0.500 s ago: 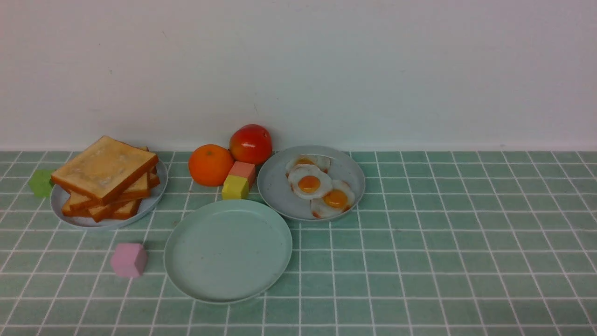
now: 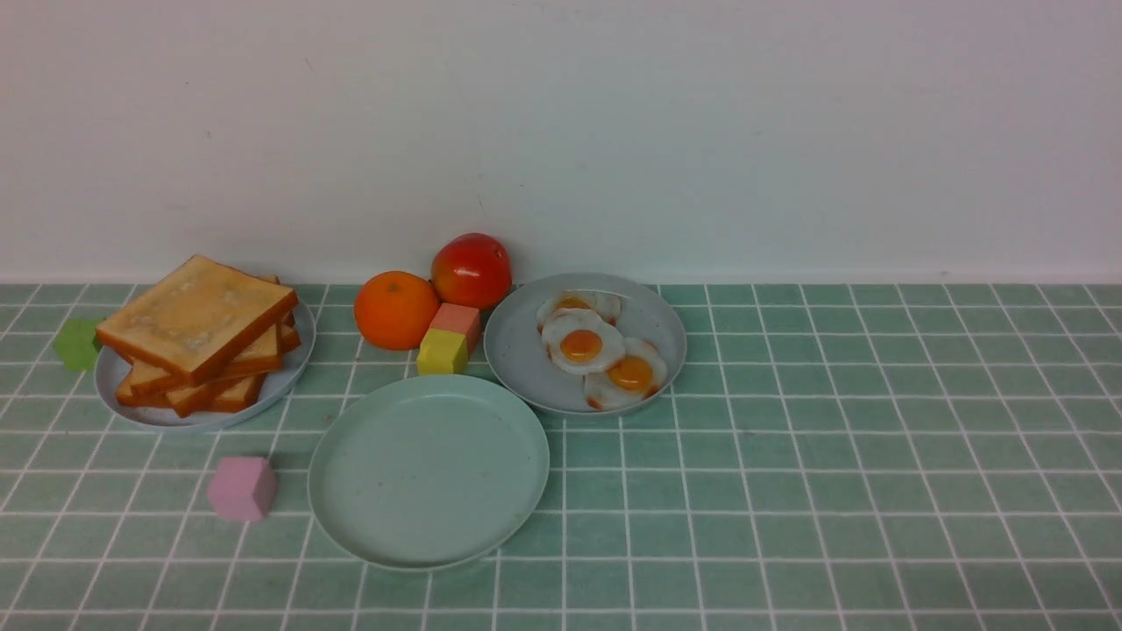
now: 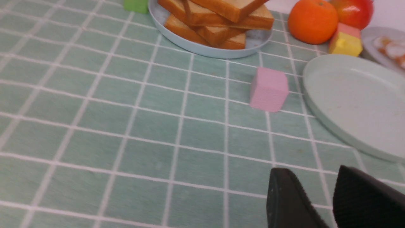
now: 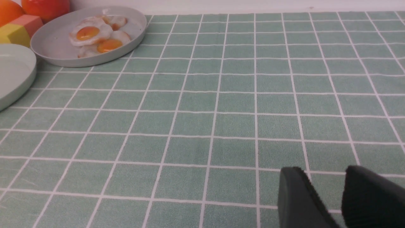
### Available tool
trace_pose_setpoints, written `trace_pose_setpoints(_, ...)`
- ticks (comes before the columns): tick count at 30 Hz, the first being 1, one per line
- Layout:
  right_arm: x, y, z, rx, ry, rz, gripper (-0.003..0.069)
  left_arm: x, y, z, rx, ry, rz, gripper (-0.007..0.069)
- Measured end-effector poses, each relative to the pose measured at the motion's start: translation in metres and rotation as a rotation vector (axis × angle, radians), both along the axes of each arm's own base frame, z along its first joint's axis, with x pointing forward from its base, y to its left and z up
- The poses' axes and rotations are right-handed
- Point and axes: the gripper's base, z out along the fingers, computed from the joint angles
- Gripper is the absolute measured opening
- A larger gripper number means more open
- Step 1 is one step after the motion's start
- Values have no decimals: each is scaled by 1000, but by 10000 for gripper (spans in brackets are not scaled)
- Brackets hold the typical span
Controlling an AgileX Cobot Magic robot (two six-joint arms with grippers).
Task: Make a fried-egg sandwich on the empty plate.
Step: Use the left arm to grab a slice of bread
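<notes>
The empty mint-green plate lies front-centre; it also shows in the left wrist view and the right wrist view. No assembled fried-egg sandwich is in view. Several toast slices are stacked on a grey-blue plate at the left. Three fried eggs lie on another grey-blue plate behind the mint plate to the right. Neither gripper shows in the front view. My left gripper is open and empty above bare cloth, near the mint plate. My right gripper is open and empty over cloth, well right of the egg plate.
An orange, a red fruit, a yellow block and a salmon block stand between the two grey-blue plates. A pink cube sits left of the mint plate. A green cube sits far left. A white wall stands behind.
</notes>
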Motion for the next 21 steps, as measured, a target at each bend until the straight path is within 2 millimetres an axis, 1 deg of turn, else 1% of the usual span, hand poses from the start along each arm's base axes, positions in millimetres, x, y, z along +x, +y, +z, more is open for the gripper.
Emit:
trace_pose_setpoints(3,0,0,0,0,0,0,239,0,2,0,65,-1,3,238)
trace_pose_setpoints(7,0,0,0,0,0,0,239,0,3,1,94,-6,4,238)
trace_pose_setpoints(8,0,0,0,0,1,0,239,1,3,3,104,-32,1,238)
trace_pose_setpoints(11,0,0,0,0,1,0,239,3,1,10,39,-112,0,238)
trace_pose_setpoints(12,0,0,0,0,1,0,239,4,-1,16,-84,-181,6,238)
trace_pose_setpoints(13,0,0,0,0,1,0,239,4,-2,19,-150,-214,9,238)
trace_pose_setpoints(14,0,0,0,0,1,0,239,4,-3,23,-270,-259,19,238)
trace_pose_setpoints(16,0,0,0,0,1,0,239,4,-3,28,-383,-308,28,238)
trace_pose_setpoints(17,0,0,0,0,1,0,239,4,-2,32,-480,-353,35,238)
trace_pose_setpoints(21,0,0,0,0,-3,0,239,3,0,41,-677,-446,53,238)
